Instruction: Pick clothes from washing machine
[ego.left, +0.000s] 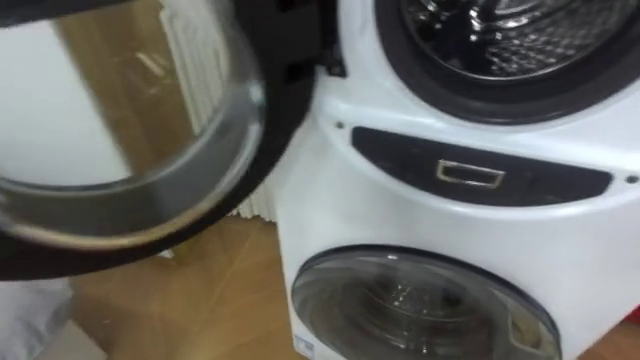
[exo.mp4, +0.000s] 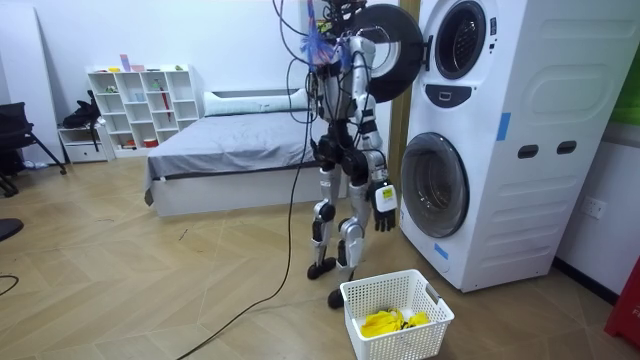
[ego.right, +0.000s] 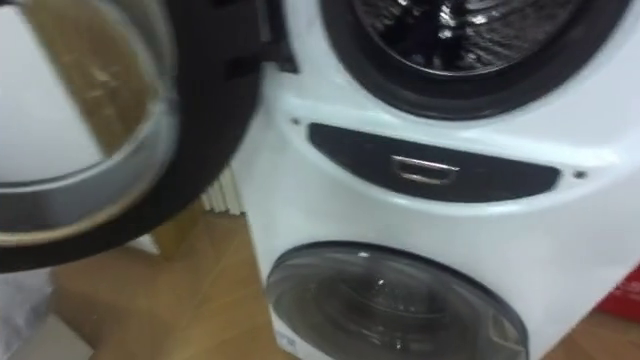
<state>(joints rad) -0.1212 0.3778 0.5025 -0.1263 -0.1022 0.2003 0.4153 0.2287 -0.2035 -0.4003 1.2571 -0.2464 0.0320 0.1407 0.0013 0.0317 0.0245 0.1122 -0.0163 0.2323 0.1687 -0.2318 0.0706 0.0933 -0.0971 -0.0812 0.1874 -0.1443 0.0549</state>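
Stood close before the stacked washers (exo.mp4: 500, 140) in the room view. Faced the upper drum (ego.left: 520, 40), perforated metal inside a dark seal, with the upper door (ego.left: 250, 130) swung wide to the left and the lower door (ego.left: 420, 305) closed. Hung the right robot hand (exo.mp4: 386, 205) by the thigh, fingers loosely straight, holding nothing. Had the yellow clothes (exo.mp4: 392, 321) lying in the white basket (exo.mp4: 400, 345) on the floor by the feet, near the lower washer.

Eye views close, facing washing machine (ego.left: 450, 225) front; room view farther off (shares machine).
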